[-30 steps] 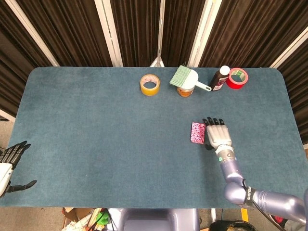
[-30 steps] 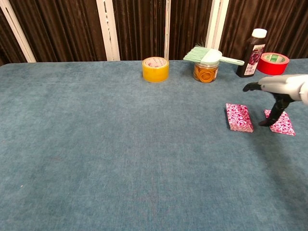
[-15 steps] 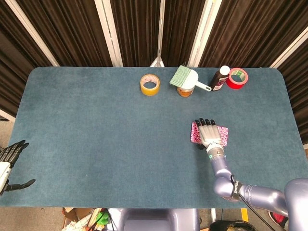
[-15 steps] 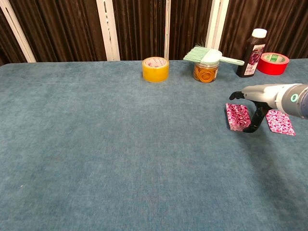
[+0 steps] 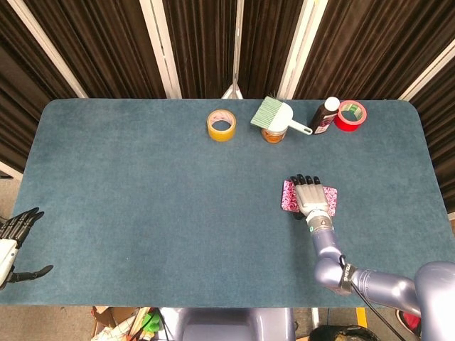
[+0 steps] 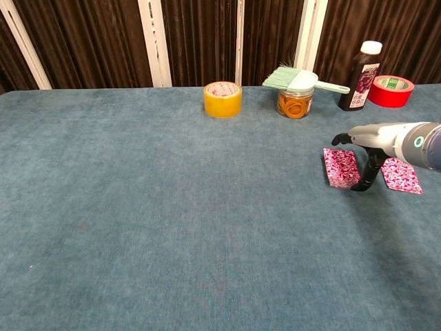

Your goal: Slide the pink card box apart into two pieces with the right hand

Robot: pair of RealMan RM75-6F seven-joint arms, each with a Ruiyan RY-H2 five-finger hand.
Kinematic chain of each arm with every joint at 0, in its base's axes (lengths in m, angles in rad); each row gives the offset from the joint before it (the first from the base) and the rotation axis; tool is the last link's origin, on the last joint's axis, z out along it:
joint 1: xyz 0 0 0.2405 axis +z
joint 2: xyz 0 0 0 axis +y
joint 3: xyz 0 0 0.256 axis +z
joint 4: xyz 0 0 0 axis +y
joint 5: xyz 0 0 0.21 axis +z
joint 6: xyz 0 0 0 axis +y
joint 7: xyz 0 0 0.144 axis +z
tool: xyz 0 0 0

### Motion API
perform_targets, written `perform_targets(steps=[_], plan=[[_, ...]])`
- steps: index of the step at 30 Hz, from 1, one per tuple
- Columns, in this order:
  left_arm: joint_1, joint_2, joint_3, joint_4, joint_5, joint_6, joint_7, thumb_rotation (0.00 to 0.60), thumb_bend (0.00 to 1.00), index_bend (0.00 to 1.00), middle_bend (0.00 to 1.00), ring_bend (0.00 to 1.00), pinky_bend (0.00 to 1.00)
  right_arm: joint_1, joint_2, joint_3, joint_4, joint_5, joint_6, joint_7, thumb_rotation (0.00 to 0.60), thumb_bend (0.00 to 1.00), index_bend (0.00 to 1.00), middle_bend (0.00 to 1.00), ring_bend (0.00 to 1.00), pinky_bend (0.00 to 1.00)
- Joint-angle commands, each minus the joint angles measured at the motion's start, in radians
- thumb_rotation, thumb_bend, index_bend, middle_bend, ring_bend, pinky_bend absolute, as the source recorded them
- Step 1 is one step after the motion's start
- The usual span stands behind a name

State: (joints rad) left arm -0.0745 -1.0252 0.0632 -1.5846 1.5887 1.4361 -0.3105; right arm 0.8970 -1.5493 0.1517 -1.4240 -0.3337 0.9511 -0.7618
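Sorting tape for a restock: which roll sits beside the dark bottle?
The red tape roll, at the table's far right beside the dark bottle; the yellow tape roll sits apart, left of the brush.

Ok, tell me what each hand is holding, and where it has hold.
Nothing is held. The right hand rests spread over the two pink box pieces; the left hand is empty.

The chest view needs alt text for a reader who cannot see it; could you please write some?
The right hand rests between two pink card box pieces lying apart on a blue table. Along the far edge stand yellow tape, a brush atop a jar, a dark bottle and red tape.
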Motion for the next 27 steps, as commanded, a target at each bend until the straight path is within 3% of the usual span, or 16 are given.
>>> perform_targets(steps=[1,12,23,27], plan=[[0.000,0.000,0.000,0.000,0.000,0.000,0.000,0.600,0.00,0.00,0.00,0.00,0.00,0.001,-0.001,-0.001,0.004,0.004,-0.002,-0.001,0.600,0.30,0.00,0.00,0.00,0.00],[-0.001,0.000,0.001,-0.001,0.000,-0.003,-0.001,0.600,0.00,0.00,0.00,0.00,0.00,0.011,-0.010,-0.005,0.033,0.028,-0.018,-0.011,0.600,0.30,0.04,0.00,0.00,0.00],[-0.003,0.001,0.001,-0.001,0.000,-0.006,-0.002,0.600,0.00,0.00,0.00,0.00,0.00,0.016,-0.023,-0.004,0.055,0.034,-0.021,-0.008,0.600,0.30,0.38,0.01,0.00,0.00],[-0.003,0.001,0.001,-0.001,0.001,-0.006,-0.002,0.600,0.00,0.00,0.00,0.00,0.00,0.016,-0.022,-0.003,0.055,0.030,-0.018,-0.006,0.600,0.30,0.42,0.06,0.00,0.00]])
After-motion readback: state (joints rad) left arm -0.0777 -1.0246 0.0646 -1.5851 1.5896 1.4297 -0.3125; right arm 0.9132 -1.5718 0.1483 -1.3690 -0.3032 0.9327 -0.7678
